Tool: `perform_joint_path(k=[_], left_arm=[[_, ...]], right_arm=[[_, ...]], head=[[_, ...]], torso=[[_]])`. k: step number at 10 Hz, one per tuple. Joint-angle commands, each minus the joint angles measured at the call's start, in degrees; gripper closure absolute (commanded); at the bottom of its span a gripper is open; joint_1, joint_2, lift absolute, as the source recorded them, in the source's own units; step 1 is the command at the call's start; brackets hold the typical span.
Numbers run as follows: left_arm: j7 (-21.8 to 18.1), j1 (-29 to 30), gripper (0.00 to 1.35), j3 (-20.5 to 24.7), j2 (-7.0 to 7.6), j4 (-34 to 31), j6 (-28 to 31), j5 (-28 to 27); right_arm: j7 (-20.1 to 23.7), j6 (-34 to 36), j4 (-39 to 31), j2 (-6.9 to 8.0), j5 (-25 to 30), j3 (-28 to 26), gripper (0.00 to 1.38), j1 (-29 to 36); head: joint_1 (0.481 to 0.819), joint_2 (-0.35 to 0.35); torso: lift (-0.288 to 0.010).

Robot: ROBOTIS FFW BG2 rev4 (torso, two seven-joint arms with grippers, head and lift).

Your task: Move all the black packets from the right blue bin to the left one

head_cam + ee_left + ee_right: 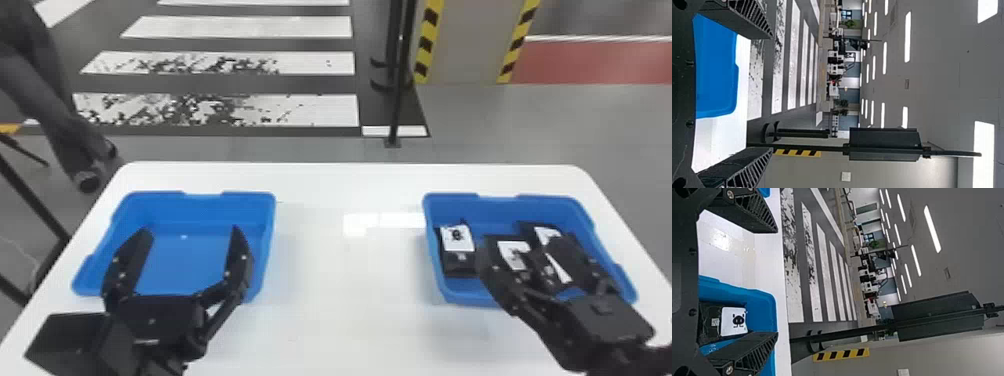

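Inside the right blue bin (500,212): black packets (459,266), at least three, white-labelled.
Right gripper (520,246) above this bin, partly hiding the packets; fingers wide apart. Well to the bin's left, same desk (350,280): left blue bin (210,210), left gripper (191,231) above, fingers spread wide. Beyond the right bin, off the desk: black post (396,107), slightly left; pillar (462,47) with yellow-black edges.

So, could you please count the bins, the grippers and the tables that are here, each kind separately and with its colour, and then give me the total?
Blue bins: 2 (left bin, right bin)
Black grippers: 2 (left gripper, right gripper)
White table: 1
Total: 5
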Motion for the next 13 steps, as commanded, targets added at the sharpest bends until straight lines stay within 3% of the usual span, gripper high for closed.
perform_joint_path(k=[1, 6, 10, 13], left_arm=[[0.0, 0.0, 0.0, 0.1, -0.03, 0.0, -0.1, 0.0], [0.0, -0.1, 0.0, 0.1, -0.03, 0.0, -0.3, 0.0], [0.0, -0.3, 0.0, -0.5, 0.32, 0.0, -0.3, 0.0], [0.0, -0.1, 0.0, -0.2, 0.23, 0.0, -0.4, 0.1]], right_arm=[[0.0, 0.0, 0.0, 0.0, 0.0, 0.0, 0.09, 0.0], [-0.3, 1.1, 0.1, 0.0, -0.3, 0.0, 0.09, -0.4], [-0.3, 15.5, 9.4, -0.88, 0.3, 0.0, 0.09, -16.2], [-0.2, 20.3, 17.0, -1.23, 2.5, 1.0, 0.1, -23.5]], head=[[0.695, 0.011], [0.695, 0.013], [0.695, 0.007], [0.695, -0.011]], torso=[[-0.14], [-0.14], [-0.14], [-0.14]])
